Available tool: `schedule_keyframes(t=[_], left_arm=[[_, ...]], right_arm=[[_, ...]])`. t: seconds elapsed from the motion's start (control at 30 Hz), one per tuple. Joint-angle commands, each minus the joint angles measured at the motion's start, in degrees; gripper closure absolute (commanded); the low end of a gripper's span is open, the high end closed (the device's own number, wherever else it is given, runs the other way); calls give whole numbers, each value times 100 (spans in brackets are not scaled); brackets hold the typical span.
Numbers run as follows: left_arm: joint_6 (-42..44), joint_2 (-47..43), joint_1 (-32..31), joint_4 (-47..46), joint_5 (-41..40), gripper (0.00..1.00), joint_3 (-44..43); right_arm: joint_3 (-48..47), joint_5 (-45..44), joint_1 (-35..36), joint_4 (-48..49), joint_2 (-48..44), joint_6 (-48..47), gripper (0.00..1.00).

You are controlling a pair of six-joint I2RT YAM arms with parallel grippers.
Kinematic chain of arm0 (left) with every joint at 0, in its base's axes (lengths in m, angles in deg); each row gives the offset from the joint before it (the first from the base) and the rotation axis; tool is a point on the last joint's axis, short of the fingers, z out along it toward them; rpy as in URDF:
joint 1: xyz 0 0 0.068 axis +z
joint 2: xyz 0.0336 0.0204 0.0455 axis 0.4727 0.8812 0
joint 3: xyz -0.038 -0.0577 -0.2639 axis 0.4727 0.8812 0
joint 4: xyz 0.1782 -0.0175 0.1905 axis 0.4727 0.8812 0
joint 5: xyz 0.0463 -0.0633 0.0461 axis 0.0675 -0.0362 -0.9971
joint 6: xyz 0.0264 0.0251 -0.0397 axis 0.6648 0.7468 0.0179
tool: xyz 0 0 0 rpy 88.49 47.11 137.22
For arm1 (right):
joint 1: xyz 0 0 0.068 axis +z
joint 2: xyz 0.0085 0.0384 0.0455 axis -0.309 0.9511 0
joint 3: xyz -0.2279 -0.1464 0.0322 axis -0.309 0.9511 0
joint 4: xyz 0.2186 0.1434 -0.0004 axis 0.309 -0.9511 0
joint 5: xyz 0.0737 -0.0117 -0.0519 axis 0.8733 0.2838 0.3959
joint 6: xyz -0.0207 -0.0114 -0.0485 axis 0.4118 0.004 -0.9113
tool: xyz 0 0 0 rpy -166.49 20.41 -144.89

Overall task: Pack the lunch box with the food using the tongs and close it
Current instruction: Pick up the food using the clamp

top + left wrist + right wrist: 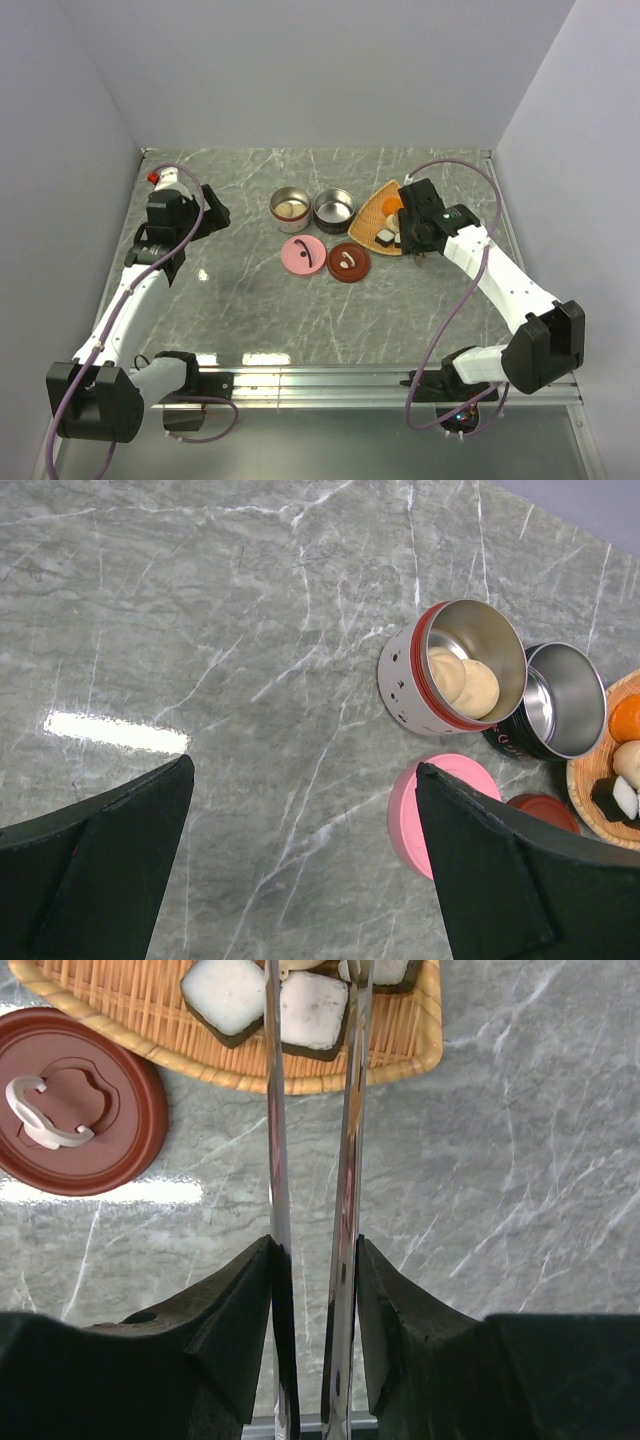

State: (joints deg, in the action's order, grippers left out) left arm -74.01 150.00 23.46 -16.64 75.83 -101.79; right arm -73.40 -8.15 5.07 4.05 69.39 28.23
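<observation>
The right gripper (312, 1260) is clamped on the tongs (348, 1140), whose 2 arms reach over the sushi rolls (228, 995) on the woven tray (130, 1010), far right on the tabletop (520, 1160). The left gripper (305, 768) hangs with its jaws wide apart at the left. 2 cream balls (465, 680) lie in the red-rimmed tin (400, 685).

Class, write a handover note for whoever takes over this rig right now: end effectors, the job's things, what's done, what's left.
The left end effector is open and empty, above the table beside the tins.
The right end effector is shut on the tongs, which reach over the sushi rolls on the woven tray; their tips are out of view.
Done: two beige balls sit in the red-rimmed tin.
Left: the black tin is empty; the orange ball and the sushi rolls are on the tray; the pink lid and dark red lid are off.
</observation>
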Motion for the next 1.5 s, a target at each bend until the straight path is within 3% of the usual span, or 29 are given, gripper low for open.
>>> schedule_keyframes(t=[0.0, 0.13, 0.27, 0.4, 0.8, 1.0, 1.1, 1.33, 1.47], left_arm=[[-39, -96, -17, -196, 84, 1, -18], [-31, -114, -17, -169, 84, 1, -27], [-31, -131, -17, -169, 84, 1, -18], [-31, -149, -17, -169, 84, 1, -9], [-48, -202, -17, -187, 84, 1, 26], [-57, -193, -17, -205, 84, 0, 35], [-40, -201, -17, -178, 84, 0, 17], [-40, -210, -17, -178, 84, 0, 17], [-48, -202, -17, -187, 84, 1, 26]], right_arm=[[29, 39, -66, 307, -3, -23, 56], [21, 162, -92, 360, 103, 3, 59], [21, 241, -101, 351, 147, 3, 77], [-75, 233, -118, 290, 121, -41, 86], [-1024, 118, -119, -246, 15, -146, 90], [-1166, 57, -127, -273, 138, -199, 87], [-1183, 127, -119, -229, 226, -155, 81], [-1069, 250, -119, -299, 191, -190, 58], [-832, 408, -127, -185, 95, -103, 55]])
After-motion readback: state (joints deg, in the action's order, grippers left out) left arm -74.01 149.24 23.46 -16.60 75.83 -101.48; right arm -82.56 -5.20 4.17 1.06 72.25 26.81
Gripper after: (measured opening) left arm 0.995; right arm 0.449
